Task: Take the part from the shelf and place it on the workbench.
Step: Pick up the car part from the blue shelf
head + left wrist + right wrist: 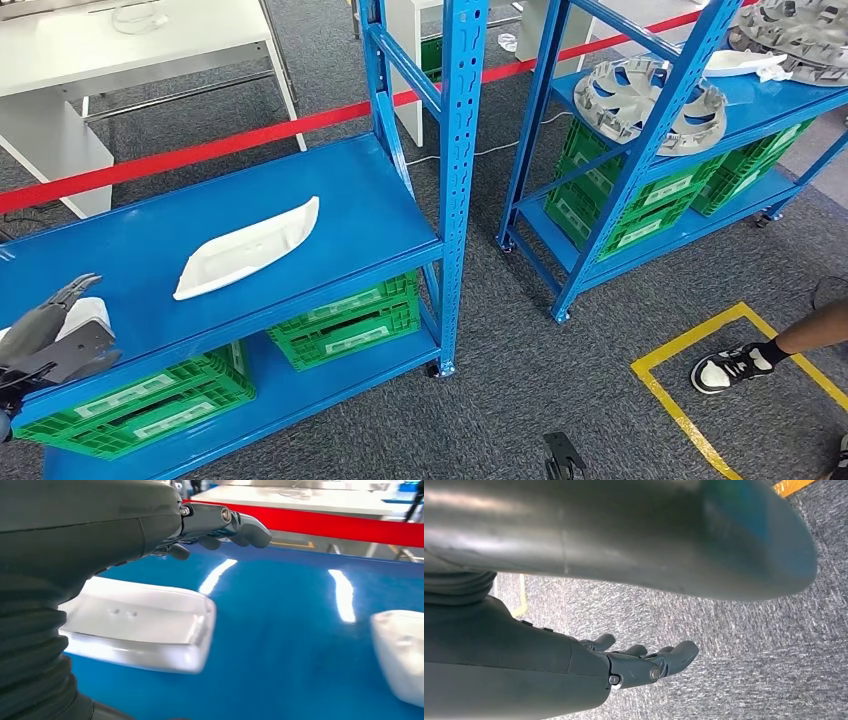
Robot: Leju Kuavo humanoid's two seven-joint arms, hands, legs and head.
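Dark grey robot hands with ribbed wrist covers

The left hand (220,527) and right hand (644,662) have smooth dark grey fingers, rounded tips and small silver screws at the knuckles; a ribbed grey cover (30,650) sleeves each wrist.

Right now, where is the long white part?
In the head view, the long white part lies on the blue shelf, right of the left robot hand.

A workshop or factory floor, probably: 2 blue steel racks (455,180) holding green crates (345,320) and grey wheel covers (640,100), red barrier tape (250,140), yellow floor marking (690,345), white workbenches (90,60).
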